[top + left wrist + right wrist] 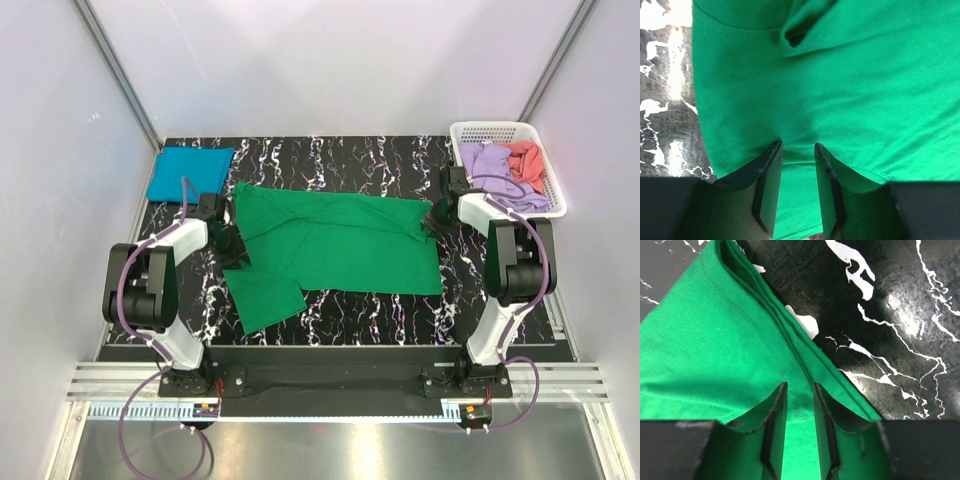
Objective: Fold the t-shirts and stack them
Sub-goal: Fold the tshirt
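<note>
Green t-shirt (330, 245), spread flat and creased, left tool (797, 145) and right tool (799, 385) both part open at its cloth

One green t-shirt (340, 245), one teal t-shirt (190, 172), one lilac t-shirt (490, 166), one coral t-shirt (527, 158), one basket (495, 126)

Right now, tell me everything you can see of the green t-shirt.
The bright green t-shirt is plain, soft cloth with stitched hems. It lies mostly flat across the middle of the black marbled table, with a flap, seemingly a sleeve, sticking out at the near left. Its layers are doubled at the right edge. The left gripper is part open at its left side and the right gripper is closing at the hemmed right edge.
</note>
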Available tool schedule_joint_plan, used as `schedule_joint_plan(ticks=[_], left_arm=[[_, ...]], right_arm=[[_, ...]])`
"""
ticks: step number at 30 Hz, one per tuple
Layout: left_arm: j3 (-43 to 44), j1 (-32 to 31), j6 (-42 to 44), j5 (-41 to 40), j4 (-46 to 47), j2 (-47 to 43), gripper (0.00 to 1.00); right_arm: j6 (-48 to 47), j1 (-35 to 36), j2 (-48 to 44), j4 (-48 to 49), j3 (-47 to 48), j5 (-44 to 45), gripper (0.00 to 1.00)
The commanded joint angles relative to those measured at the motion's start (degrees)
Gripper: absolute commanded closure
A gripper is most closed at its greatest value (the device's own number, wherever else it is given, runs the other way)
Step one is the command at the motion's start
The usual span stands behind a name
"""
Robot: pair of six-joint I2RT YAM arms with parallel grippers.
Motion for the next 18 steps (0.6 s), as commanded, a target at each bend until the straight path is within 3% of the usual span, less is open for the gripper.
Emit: schedule_joint_plan(ticks=[1,8,13,18], left_arm=[[0.10,0.06,0.87,-2.83,0.05,0.07,0.63],[0.71,0.06,1.48,-4.42,-0.66,0.60,0.63],[1.86,0.14,2.10,-5.82,-1.71,1.04,0.63],[2.12,0.23,2.01,-6.09,-1.62,1.30,0.63]], right_arm=[[-0.28,-0.04,0.79,2.41,0.84,1.31,0.67],[-0.46,0.05,2.55,2.15,1.80,2.71,0.68],[-2.12,0.05,2.73,2.68,2.42,2.89,0.95],[-3.79,-0.04,2.73,2.42,3.30,3.06,1.00]])
